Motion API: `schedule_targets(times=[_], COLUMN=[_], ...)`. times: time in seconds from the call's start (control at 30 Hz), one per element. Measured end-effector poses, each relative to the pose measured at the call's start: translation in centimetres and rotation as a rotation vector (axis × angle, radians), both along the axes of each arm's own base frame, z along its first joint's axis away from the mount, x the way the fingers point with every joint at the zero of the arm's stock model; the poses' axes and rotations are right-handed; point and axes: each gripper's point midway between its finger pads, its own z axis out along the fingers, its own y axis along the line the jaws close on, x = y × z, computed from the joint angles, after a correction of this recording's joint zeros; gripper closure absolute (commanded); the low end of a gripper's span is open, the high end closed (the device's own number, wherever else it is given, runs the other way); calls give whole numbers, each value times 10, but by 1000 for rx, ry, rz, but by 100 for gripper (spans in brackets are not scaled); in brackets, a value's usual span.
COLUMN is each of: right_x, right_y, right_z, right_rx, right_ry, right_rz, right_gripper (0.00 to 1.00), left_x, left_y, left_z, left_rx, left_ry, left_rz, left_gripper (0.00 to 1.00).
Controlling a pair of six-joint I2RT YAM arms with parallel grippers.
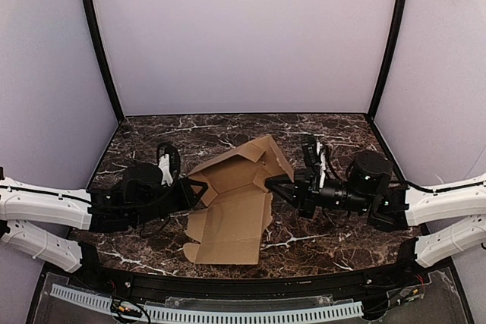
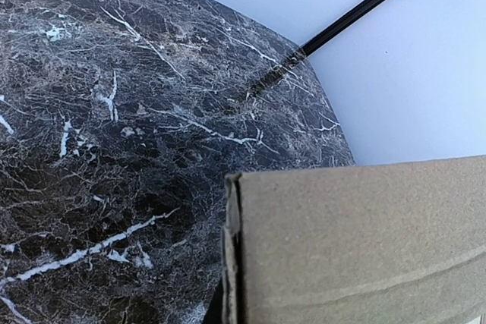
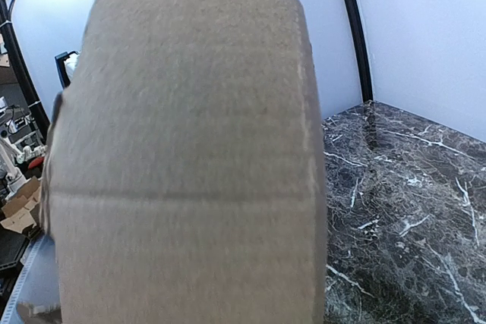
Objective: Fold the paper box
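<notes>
From above, the paper box (image 1: 231, 214) is held half opened above the marble table (image 1: 326, 240) between the two arms, the left gripper (image 1: 196, 191) pinching its left edge and the right gripper (image 1: 272, 184) pinching its right side, where the far panel tilts up. Neither wrist camera shows its own fingers: the left one sees only a cardboard corner close in front, table beyond, while the right one is nearly filled by a blurred, creased panel straight ahead.
</notes>
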Motion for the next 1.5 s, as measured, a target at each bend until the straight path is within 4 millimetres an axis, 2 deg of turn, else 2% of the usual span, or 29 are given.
schedule_targets(times=[0.17,0.4,0.6,0.83,1.1,1.3,1.5], right_x=[-7,-20,-27,-31,-25,-33,-41], right_y=[-20,-50,-71,-65,-59,-47,-36], right_z=[16,20,16,22,32,37,31], right_rx=[11,-33,-95,-197,-223,-220,-232], right_ry=[-39,-76,-94,-102,-97,-75,-38], right_rz=[-18,-33,-51,14,101,211,303], right_gripper=[99,87,66,57,58,61,63], left_x=[2,6,6,-1,-10,-12,-12], left_y=[5,13,17,14,13,13,13], left_z=[9,15,15,8,6,9,9], left_rx=[-5,19,72,139,163,169,178], left_ry=[-31,-73,-112,-140,-164,-182,-189], left_rz=[21,46,31,-42,-112,-135,-138], left_gripper=[99,100,100,99,100,100,100])
